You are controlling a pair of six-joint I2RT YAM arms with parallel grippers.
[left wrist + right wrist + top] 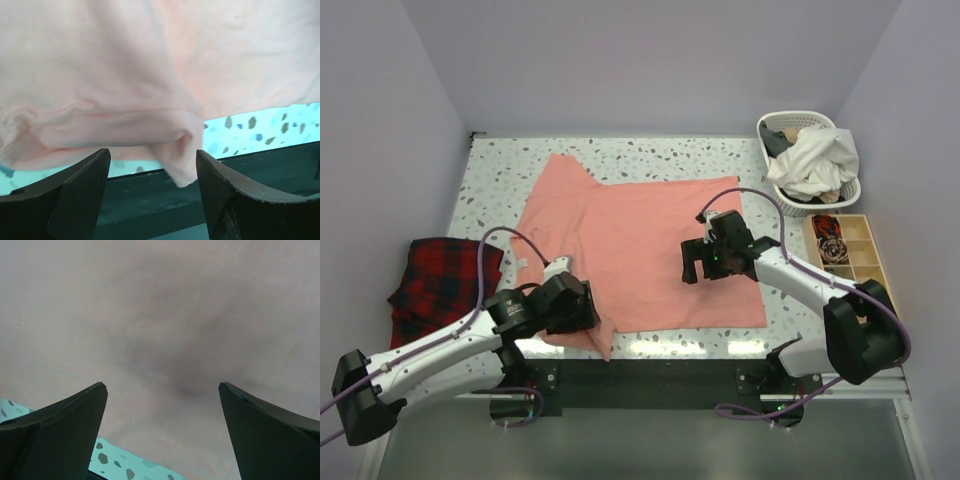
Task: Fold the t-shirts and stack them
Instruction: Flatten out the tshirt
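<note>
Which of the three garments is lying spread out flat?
The salmon-pink t-shirt at table centre. The red-and-black plaid cloth sits folded at the left edge; the white garment is heaped in the basket.

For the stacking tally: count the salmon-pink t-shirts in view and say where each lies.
1. The salmon-pink t-shirt lies spread across the table's middle, its near-left corner between the left gripper's fingers. Others may be hidden among the clothes in the basket.
</note>
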